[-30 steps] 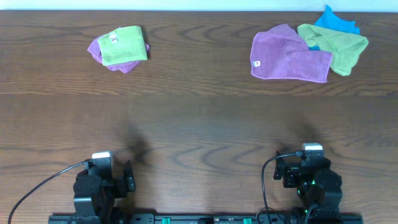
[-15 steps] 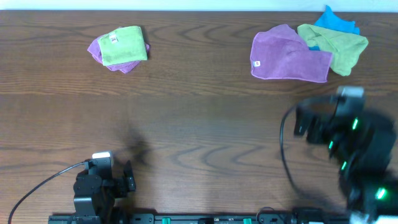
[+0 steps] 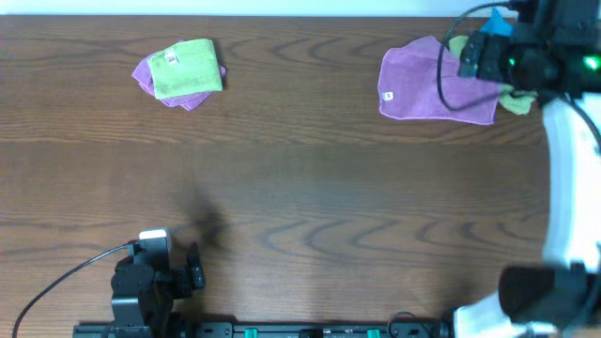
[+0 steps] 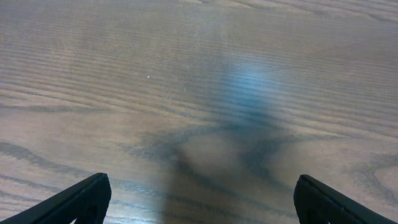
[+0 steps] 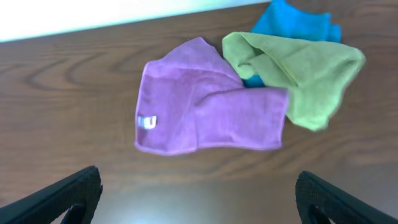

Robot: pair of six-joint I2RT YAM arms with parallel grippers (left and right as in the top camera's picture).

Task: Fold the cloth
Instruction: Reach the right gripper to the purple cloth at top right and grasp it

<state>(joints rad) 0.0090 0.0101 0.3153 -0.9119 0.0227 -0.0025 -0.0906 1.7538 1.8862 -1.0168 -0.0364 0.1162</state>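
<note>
Overhead, we see the cloth (image 3: 427,89) lying rumpled at the far right of the counter (image 3: 300,169), our right tool (image 3: 474,58) above it. Left wrist: left tool (image 4: 200,196) spread, empty. Right wrist: tool spread, nothing grasped; no fold made yet.

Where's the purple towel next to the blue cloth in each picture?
Overhead: purple towel, top right.
Left wrist: not in it, only bare table.
Right wrist: purple towel in the middle.
Shared landmark: its white tag, on its left edge.
</note>
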